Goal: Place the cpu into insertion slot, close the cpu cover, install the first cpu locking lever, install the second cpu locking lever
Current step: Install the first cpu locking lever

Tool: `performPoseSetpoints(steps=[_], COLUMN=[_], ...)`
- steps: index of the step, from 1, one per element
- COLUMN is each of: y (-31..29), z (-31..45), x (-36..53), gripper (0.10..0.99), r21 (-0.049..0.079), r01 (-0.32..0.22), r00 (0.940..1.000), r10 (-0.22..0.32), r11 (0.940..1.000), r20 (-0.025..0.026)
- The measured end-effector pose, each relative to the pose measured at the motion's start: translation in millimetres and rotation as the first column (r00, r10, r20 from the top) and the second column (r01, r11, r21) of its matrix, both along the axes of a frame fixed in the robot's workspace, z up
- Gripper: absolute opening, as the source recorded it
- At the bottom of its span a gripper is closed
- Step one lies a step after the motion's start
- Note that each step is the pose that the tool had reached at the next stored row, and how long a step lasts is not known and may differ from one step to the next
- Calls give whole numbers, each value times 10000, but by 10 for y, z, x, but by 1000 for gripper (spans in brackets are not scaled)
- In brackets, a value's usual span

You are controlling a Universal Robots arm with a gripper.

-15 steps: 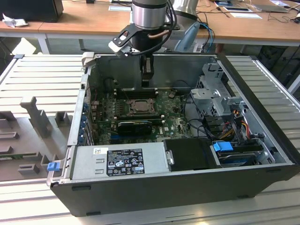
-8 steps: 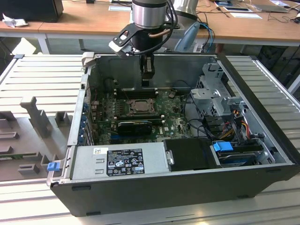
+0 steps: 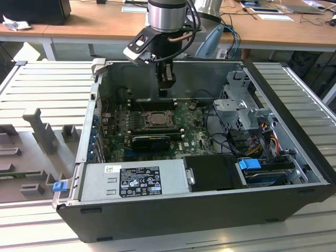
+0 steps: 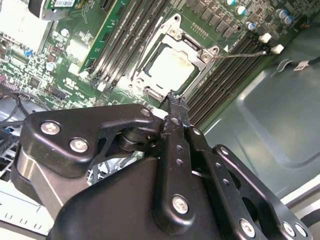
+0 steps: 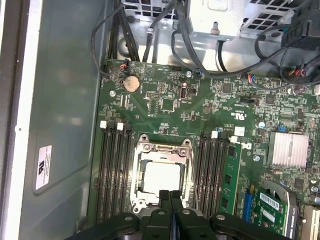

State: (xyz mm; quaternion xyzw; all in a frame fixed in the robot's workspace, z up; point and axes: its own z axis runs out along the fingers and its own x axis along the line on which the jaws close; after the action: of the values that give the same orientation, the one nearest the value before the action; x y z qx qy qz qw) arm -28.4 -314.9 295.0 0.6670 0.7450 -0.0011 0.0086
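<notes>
An open computer case point(image 3: 173, 220) lies on its side on a table point(image 3: 47, 84) of ribbed silver metal slats. The slats run out to both sides of the case in the exterior view. On the exterior view's left, a grey fixture point(image 3: 39, 131) with upright blocks rests on that surface, and a small blue clip point(image 3: 59, 185) sits at the case's corner. Behind the table stand wood-topped desks point(image 3: 84, 23) carrying papers point(image 3: 275, 17) and trailing cables. Inside the case a grey power supply point(image 3: 134, 181) lies along the near wall, and the green motherboard point(image 5: 200, 100) covers the floor. The arm reaches down from above, and the gripper point(image 3: 166, 93) hangs over the board, just above the insertion slot point(image 3: 146, 118). In both wrist views the gripper point(image 5: 170, 196) point(image 4: 175, 100) has its black fingers point(image 5: 163, 200) pressed together with nothing between them, the tips close over the socket's edge. The cpu point(image 5: 160, 177) point(image 4: 172, 67) sits in the slot, a pale square between the banks of memory slots. The cpu cover point(image 5: 162, 148) lies flat around it, its window framing the chip — how the locking levers stand I cannot tell.
</notes>
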Motion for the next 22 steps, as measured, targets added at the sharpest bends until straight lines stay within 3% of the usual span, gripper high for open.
performPoseSetpoints(steps=[13, 22], y=[0, 0], z=[0, 0], x=[0, 0], gripper=[106, 106], r21=[0, -1], r01=[-889, -1565], r00=[9960, 9877], r10=[889, 1565], r11=[9960, 9877], r20=[0, 0])
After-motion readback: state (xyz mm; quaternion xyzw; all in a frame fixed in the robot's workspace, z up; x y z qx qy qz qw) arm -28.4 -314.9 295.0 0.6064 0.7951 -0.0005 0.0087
